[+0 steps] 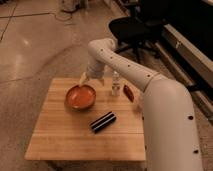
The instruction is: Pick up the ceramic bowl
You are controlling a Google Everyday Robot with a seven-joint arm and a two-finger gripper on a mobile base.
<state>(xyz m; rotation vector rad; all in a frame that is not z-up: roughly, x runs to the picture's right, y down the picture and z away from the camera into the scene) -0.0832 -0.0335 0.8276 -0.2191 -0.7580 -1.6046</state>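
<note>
The ceramic bowl (80, 97) is round, shallow and orange-red with a darker rim. It sits on the wooden table (60, 135), left of centre toward the far side. My white arm reaches in from the right and bends down over the table's far edge. My gripper (86, 78) hangs well above the bowl, with a pale fingertip showing at its left.
A small clear bottle (115, 84) stands right of the bowl. A small dark-red oval object (129, 92) lies near the table's right edge. A black striped packet (103, 121) lies in front of the bowl. A black office chair (131, 30) stands behind the table.
</note>
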